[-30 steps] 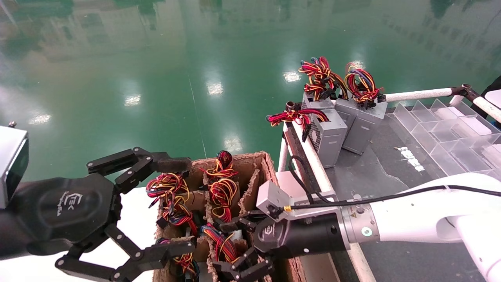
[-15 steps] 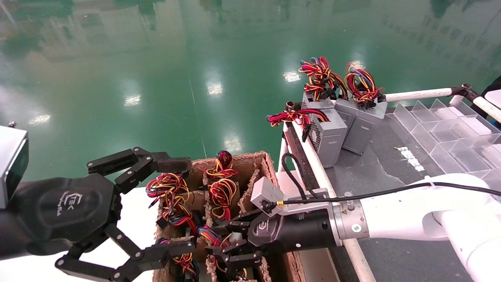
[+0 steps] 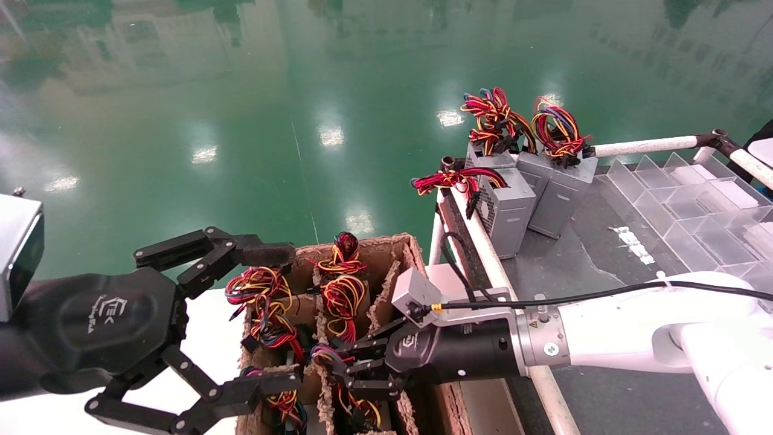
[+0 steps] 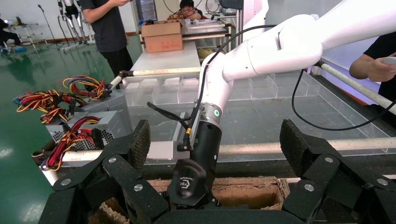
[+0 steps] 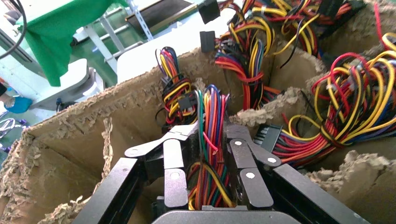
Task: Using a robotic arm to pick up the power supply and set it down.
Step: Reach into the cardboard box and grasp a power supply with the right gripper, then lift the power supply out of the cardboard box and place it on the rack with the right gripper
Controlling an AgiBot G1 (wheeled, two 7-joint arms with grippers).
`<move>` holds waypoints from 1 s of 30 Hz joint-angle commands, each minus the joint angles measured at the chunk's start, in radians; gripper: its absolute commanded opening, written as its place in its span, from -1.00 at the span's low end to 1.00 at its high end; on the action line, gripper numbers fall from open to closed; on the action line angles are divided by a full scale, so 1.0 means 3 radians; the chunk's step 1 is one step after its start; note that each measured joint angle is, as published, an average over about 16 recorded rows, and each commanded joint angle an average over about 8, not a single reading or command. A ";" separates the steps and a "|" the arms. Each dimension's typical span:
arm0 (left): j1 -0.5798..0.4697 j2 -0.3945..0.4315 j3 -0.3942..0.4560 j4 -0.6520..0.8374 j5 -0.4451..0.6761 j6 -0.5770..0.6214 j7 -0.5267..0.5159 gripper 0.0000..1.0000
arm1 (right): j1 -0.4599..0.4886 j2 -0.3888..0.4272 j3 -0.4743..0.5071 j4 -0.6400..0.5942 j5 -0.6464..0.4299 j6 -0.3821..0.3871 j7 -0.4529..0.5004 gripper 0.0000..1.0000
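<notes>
The robotic arm (image 3: 628, 332) reaches from the right into the near cell of a divided cardboard box (image 3: 403, 249). Its right gripper (image 3: 339, 368) is shut on the power supply's looped wire bundle (image 5: 210, 112) of red, orange, blue, green and yellow wires, squeezed between both fingers (image 5: 171, 163). The grey body of the power supply is hidden down in the cell. In the left wrist view the right gripper (image 4: 187, 186) stands over the box (image 4: 247, 191). My left gripper (image 3: 275, 317) hangs open beside the box's left side, holding nothing.
Other wire bundles (image 3: 341, 290) fill the neighbouring cells. Three grey units (image 3: 510, 211) with wire loops stand on the dark table at the back right, next to a clear divider tray (image 3: 694, 199). A white rail (image 3: 477, 241) runs between box and table. People stand beyond the table (image 4: 109, 32).
The right gripper has pushed leftward and deeper into the box cell, and its fingers have gone from spread to shut round the wire bundle. The left arm has not moved.
</notes>
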 commanded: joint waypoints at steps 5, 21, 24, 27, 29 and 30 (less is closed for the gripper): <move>0.0000 0.0000 0.0000 0.0000 0.0000 0.0000 0.0000 1.00 | -0.0001 0.0022 0.0042 -0.0097 0.0079 -0.0037 -0.0093 -1.00; 0.0000 0.0000 0.0001 0.0000 -0.0001 0.0000 0.0000 1.00 | -0.0076 0.0382 0.0214 0.0191 0.0550 -0.0162 -0.0094 -1.00; 0.0000 0.0000 0.0001 0.0000 -0.0001 0.0000 0.0001 1.00 | -0.0094 0.0525 0.0212 0.0449 0.0695 -0.0170 0.0012 -1.00; 0.0000 0.0000 0.0001 0.0000 -0.0001 0.0000 0.0001 1.00 | -0.0111 0.0698 0.0196 0.0769 0.0871 -0.0171 0.0153 -1.00; 0.0000 0.0000 0.0001 0.0000 -0.0001 -0.0001 0.0001 1.00 | -0.0120 0.0822 0.0181 0.0996 0.1002 -0.0167 0.0258 -1.00; 0.0000 -0.0001 0.0001 0.0000 -0.0001 -0.0001 0.0001 1.00 | -0.0124 0.0886 0.0175 0.1110 0.1071 -0.0164 0.0313 -1.00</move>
